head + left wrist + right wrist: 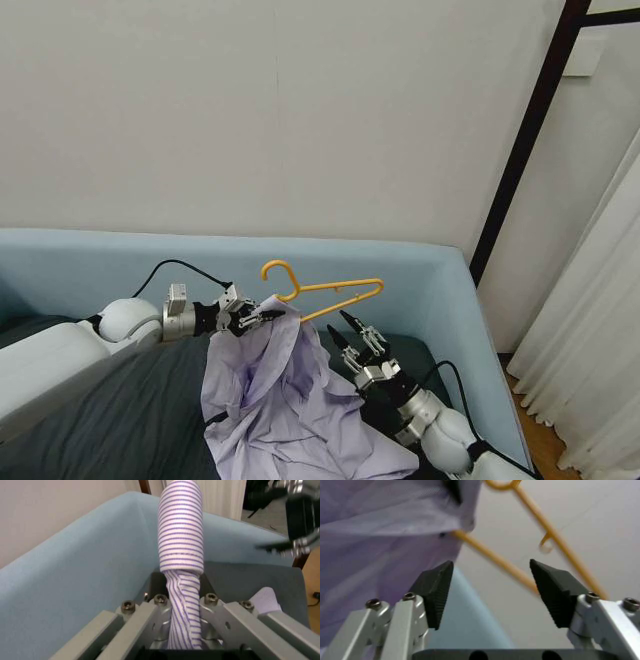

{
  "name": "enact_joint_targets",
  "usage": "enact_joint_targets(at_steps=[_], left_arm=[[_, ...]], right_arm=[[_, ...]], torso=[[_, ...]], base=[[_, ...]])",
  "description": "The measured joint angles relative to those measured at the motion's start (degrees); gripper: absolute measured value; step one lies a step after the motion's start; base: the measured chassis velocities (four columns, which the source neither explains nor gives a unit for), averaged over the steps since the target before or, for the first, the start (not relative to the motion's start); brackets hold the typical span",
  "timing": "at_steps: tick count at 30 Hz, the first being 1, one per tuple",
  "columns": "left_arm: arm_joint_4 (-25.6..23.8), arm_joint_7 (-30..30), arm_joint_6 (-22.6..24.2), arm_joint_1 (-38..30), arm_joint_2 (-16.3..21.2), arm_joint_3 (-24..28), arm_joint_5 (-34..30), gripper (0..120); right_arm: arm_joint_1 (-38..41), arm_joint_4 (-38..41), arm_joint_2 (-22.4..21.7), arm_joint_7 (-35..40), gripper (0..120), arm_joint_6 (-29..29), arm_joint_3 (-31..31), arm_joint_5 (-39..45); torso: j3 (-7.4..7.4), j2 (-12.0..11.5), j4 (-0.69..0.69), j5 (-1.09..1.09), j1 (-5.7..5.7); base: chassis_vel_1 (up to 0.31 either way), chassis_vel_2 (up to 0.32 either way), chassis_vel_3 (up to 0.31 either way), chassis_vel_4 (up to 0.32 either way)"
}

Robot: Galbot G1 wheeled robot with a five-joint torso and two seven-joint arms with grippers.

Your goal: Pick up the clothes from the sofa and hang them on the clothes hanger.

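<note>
**Head view: shirt (285, 400) draped on one end of the hanger (330, 288), left pincer (262, 318) clamped, right pincer (357, 335) spread**

We see the pale blue sofa (100, 265) across the lower part of the head view, with its dark seat (120, 410) below the backrest. The lilac striped shirt hangs between our two arms. Its top is bunched over the hanger's left end and the rest falls down onto the seat. The orange hanger is up in the air in front of the backrest, hook upward, with its right end bare.

Our left pincer reaches in from the left and is clenched on the gathered cloth at the hanger's covered end. In the left wrist view the striped fabric (181, 536) runs straight out from between the closed fingers (160, 600). We cannot tell whether the hanger itself is gripped under the cloth.

Our right pincer sits below the hanger's bare end, just beside the shirt's right edge, pointing up. Its fingers are released and nothing lies between them. In the right wrist view the orange bars (560, 543) cross beyond the gap, apart from the pads (437, 592).
</note>
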Motion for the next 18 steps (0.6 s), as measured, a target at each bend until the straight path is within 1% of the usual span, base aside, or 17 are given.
enact_joint_targets(at_steps=[1, 2, 4, 5, 6, 7, 8, 11, 15, 17, 18], left_arm=[[0.0, 0.0, 0.0, -0.2, 0.0, 0.0, -0.2, 1], [0.0, 0.0, 0.0, -0.2, 0.0, 0.0, -0.3, 1], [0.0, 0.0, 0.0, -0.4, 0.1, -0.1, -0.6, 1], [0.0, 0.0, 0.0, -0.4, 0.1, -0.1, -0.7, 1], [-0.3, 0.0, 0.0, -0.4, 0.3, -0.1, -0.9, 1], [-0.3, 0.0, 0.0, -0.4, 0.3, -0.1, -0.9, 1], [-0.4, 0.0, 0.0, -0.4, 0.4, -0.1, -0.9, 1], [-0.8, 0.0, 0.0, -0.4, 0.8, -0.1, -1.1, 1], [-1.1, 0.0, 0.1, -0.4, 1.3, -0.1, -1.3, 1], [-1.3, 0.0, 0.1, -0.5, 1.6, -0.1, -1.4, 1], [-1.6, 0.0, 0.1, -0.4, 1.8, -0.3, -1.6, 1]], right_arm=[[-1.8, -0.8, -0.7, -2.3, 73, -1.2, -0.5, 4.8], [-2.5, -1.2, -1.0, -3.1, 74, -2.0, -0.8, 7.1], [-4.3, -3.8, -1.2, -6.3, 84, -4.6, -1.7, 14.8], [-4.5, -4.7, -1.1, -6.9, 88, -4.9, -1.8, 15.8], [-4.7, -7.1, -0.7, -8.6, 93, -5.1, -2.0, 17.1], [-4.7, -7.1, -0.7, -8.6, 93, -5.1, -2.0, 17.1], [-4.7, -8.2, -0.4, -9.4, 98, -5.3, -2.4, 18.0], [-4.1, -9.4, 0.7, -10.6, 99, -6.6, -4.0, 20.3], [-3.0, -10.2, 2.1, -10.8, 100, -7.6, -5.7, 20.8], [-1.9, -10.8, 3.3, -10.5, 100, -8.6, -7.1, 21.1], [-0.8, -11.7, 4.8, -9.8, 100, -9.9, -8.5, 21.6]], torso=[[0.0, 0.0, 0.0, 0.0, 0.0], [0.0, 0.0, 0.0, 0.01, 0.0], [0.0, 0.0, -0.01, 0.01, 0.0], [0.0, 0.0, 0.0, 0.0, 0.0], [0.0, 0.0, 0.0, 0.01, 0.0], [0.0, 0.0, 0.0, 0.01, 0.0], [0.0, 0.0, 0.01, 0.01, 0.0], [0.0, 0.0, 0.01, -0.01, 0.0], [0.0, 0.0, 0.02, -0.01, 0.0], [0.0, 0.0, 0.02, -0.02, 0.0], [0.0, 0.0, 0.02, -0.01, 0.0]], base=[[0.0, 0.0, 0.0, 0.0], [0.0, 0.0, 0.0, 0.0], [0.0, 0.0, 0.0, 0.0], [0.0, 0.0, 0.0, 0.0], [0.0, 0.0, 0.0, 0.0], [0.0, 0.0, 0.0, 0.0], [0.0, 0.0, 0.0, 0.0], [0.0, 0.0, 0.0, 0.0], [0.0, 0.0, 0.0, 0.0], [0.0, 0.0, 0.0, 0.0], [0.0, 0.0, 0.0, 0.0]])
